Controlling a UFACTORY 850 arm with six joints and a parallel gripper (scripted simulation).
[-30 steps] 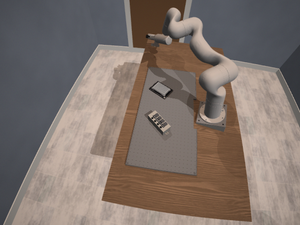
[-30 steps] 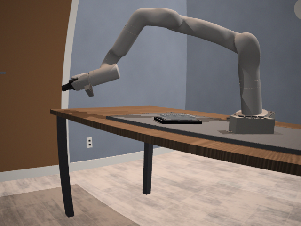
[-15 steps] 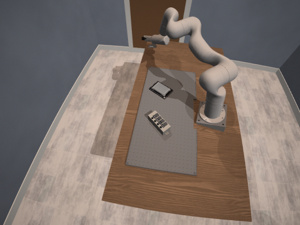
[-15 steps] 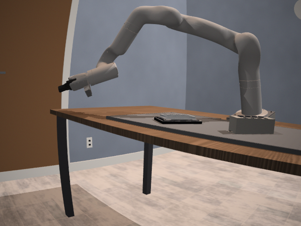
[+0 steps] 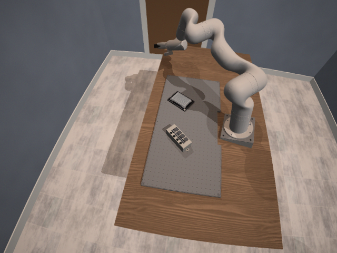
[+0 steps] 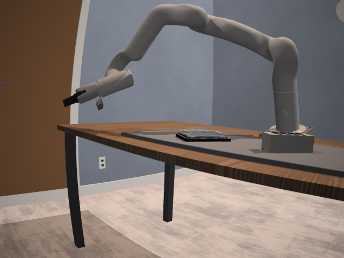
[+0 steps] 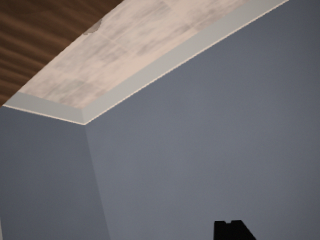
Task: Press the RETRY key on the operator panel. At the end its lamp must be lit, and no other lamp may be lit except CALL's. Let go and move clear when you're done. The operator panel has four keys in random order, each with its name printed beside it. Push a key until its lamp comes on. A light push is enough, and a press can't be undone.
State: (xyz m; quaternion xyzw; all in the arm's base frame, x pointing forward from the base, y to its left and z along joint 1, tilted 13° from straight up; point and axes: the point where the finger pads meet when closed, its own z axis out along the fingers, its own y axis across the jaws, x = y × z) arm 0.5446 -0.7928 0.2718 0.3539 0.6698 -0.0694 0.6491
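Reaching out past the far end of the wooden desk [image 5: 190, 217], a pale robot arm [image 5: 239, 81] holds its dark fingers [image 6: 69, 100] clenched together, grasping nothing, high in the air. The operator panel [image 5: 178, 137] lies well apart from them, mid-desk on a grey perforated mat [image 5: 168, 174], near a black-rimmed tray [image 5: 180, 100].

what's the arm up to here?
Nothing pressed yet. The arm's gripper is shut on nothing, hanging in the air past the table's far end near the door. The operator panel sits mid-mat, well away from it, no lamp visibly lit. A flat tray lies beyond it, untouched.
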